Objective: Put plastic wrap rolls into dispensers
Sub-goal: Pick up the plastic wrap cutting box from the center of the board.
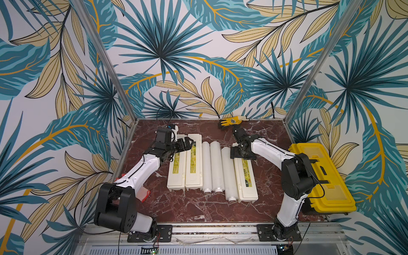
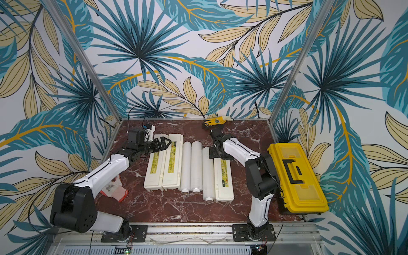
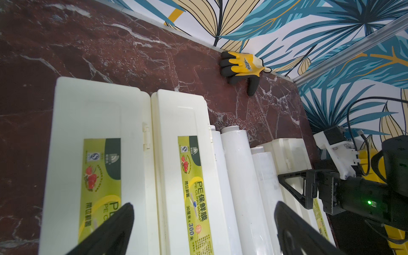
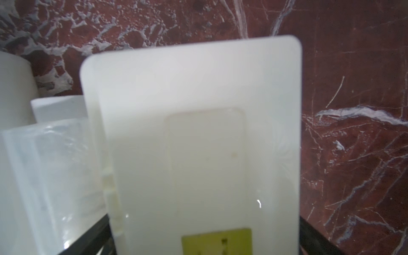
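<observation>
Three cream dispensers lie shut on the marble table: two side by side at the left point(image 1: 176, 170) point(image 1: 194, 165) and one at the right point(image 1: 246, 178). Between them lie three milky plastic wrap rolls point(image 1: 206, 167) point(image 1: 217, 167) point(image 1: 229, 174). My left gripper point(image 1: 188, 143) hangs open over the far end of the second dispenser point(image 3: 176, 119); its fingers point(image 3: 114, 229) span that box and the rolls point(image 3: 238, 176) beside it. My right gripper point(image 1: 242, 154) is open and straddles the far part of the right dispenser point(image 4: 198, 110), one finger on each long side, a roll point(image 4: 48, 165) just beside it.
A big yellow toolbox point(image 1: 320, 176) stands at the right table edge behind my right arm. A yellow-and-black glove point(image 1: 231, 121) lies at the back wall. A red-and-white glove point(image 2: 114, 189) lies under my left arm. Patterned walls and metal posts enclose the table.
</observation>
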